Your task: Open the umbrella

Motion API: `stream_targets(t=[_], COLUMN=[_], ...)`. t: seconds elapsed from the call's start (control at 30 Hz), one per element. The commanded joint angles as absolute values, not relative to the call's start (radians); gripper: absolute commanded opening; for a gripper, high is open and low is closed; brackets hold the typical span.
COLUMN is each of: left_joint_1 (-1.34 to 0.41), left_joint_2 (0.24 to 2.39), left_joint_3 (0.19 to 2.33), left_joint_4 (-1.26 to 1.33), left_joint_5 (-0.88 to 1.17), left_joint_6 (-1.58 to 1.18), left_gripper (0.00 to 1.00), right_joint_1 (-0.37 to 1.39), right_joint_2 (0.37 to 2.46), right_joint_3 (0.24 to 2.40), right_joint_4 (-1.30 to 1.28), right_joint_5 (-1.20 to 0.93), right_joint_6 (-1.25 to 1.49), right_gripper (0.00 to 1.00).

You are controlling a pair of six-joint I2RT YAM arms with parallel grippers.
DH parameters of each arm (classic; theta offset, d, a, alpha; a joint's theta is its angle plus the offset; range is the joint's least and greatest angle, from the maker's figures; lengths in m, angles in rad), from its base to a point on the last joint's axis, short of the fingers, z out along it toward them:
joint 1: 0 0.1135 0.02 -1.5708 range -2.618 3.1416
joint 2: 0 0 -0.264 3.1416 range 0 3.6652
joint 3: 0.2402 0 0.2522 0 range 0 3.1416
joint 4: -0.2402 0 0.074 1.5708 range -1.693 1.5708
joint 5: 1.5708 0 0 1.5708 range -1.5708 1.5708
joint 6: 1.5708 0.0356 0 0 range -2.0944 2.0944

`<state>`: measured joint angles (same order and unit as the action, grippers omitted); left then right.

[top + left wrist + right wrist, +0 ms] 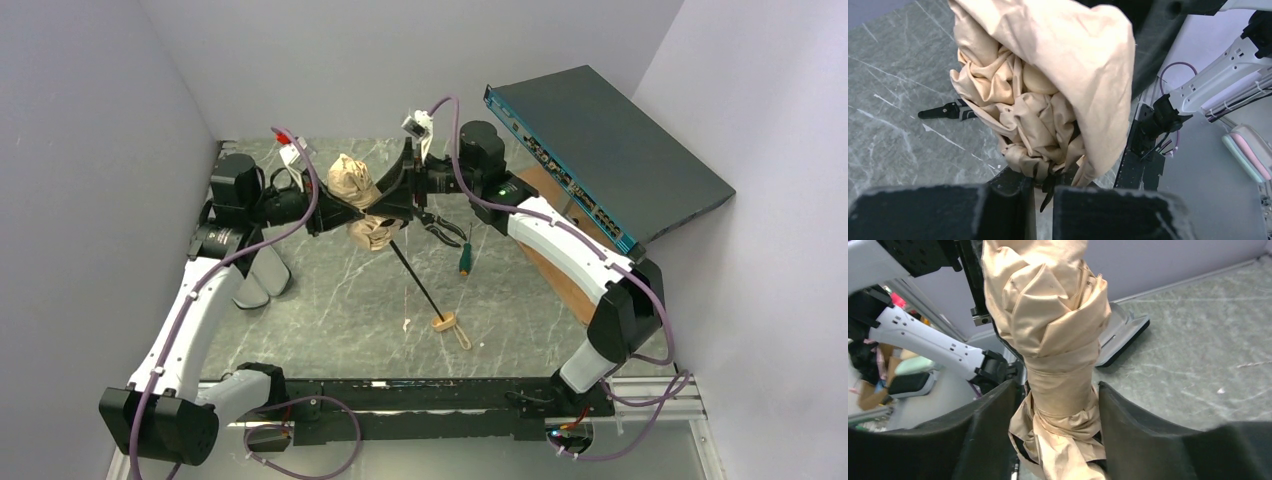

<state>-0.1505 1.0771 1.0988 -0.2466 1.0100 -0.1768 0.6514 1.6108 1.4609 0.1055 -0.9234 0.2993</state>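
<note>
The umbrella [356, 184] is folded, its pale beige canopy bunched and held above the table by my left arm. Its thin dark shaft [415, 275] slants down to the cream handle [445, 322], which hangs above the table. My left gripper [342, 216] is closed to a narrow gap on the lower edge of the fabric [1048, 120]; a dark strap hangs between its fingers [1044, 200]. My right gripper [402, 196] is opening around the strap-wrapped canopy [1058, 330] from the other side, a finger on each side [1058, 405].
Black pliers [440, 228] and a green-handled screwdriver [465, 258] lie on the marble table right of the shaft. Grey cases [262, 280] lie at the left. A dark blue box [600, 150] leans over a wooden board [560, 260] at the back right.
</note>
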Motion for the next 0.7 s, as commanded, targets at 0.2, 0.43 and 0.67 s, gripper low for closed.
stream_targets(t=[0.2, 0.43, 0.67], left_joint_1=[-0.158, -0.162, -0.169], left_joint_2=[1.044, 1.04, 1.018], left_joint_3=[1.051, 1.062, 1.034], left_joint_4=[-0.009, 0.028, 0.083], left_joint_5=[1.096, 1.125, 1.133], left_joint_6=[-0.378, -0.425, -0.487], left_gripper=[0.0, 0.0, 0.0], right_joint_1=[0.648, 0.683, 0.728], right_joint_2=[1.401, 1.425, 1.497], right_joint_3=[1.376, 1.327, 1.359], right_joint_4=[-0.076, -0.008, -0.018], right_joint_5=[-0.775, -0.734, -0.75], right_joint_6=[0.066, 0.009, 0.022], right_gripper=[0.98, 1.0, 0.82])
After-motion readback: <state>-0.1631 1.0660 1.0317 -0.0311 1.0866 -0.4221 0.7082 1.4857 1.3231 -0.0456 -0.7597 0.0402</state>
